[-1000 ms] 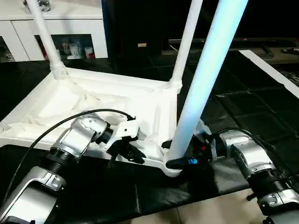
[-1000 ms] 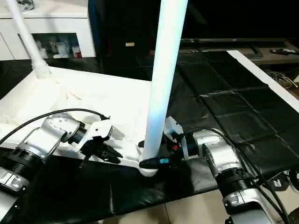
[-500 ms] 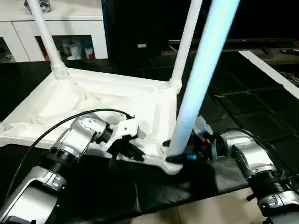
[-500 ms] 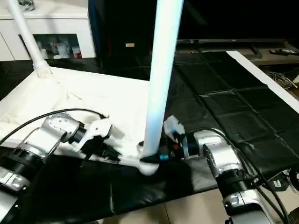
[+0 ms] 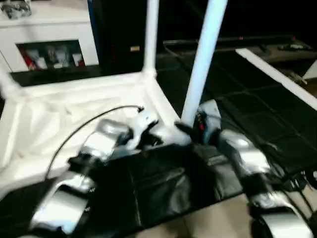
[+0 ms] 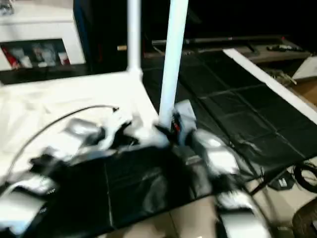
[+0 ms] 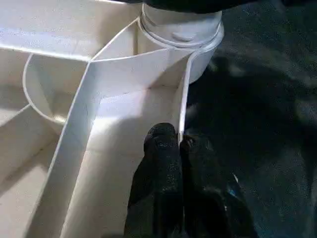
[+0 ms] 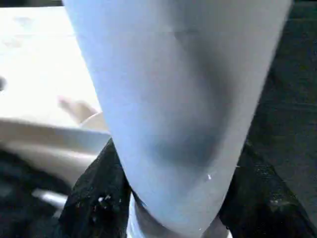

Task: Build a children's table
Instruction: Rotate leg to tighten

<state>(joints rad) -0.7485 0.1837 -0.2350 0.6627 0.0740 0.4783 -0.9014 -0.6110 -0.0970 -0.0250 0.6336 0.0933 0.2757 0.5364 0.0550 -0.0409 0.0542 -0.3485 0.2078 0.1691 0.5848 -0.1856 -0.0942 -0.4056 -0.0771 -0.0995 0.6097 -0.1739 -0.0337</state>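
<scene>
White leg (image 5: pixel 203 64) in right end effector (image 8: pixel 163 198); no writing legible.

white table top (image 5: pixel 74 106) inverted, legs (image 5: pixel 203 54) upright

Black mat (image 5: pixel 233 94) on work table; upturned white table top (image 5: pixel 59 114) lies on mat.

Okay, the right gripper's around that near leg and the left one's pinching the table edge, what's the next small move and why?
Probably keep twisting the near leg down with the right gripper. Its fingers flank the leg just above the corner socket, while the left gripper, shut on the tabletop's thin rim, steadies the tabletop.
</scene>
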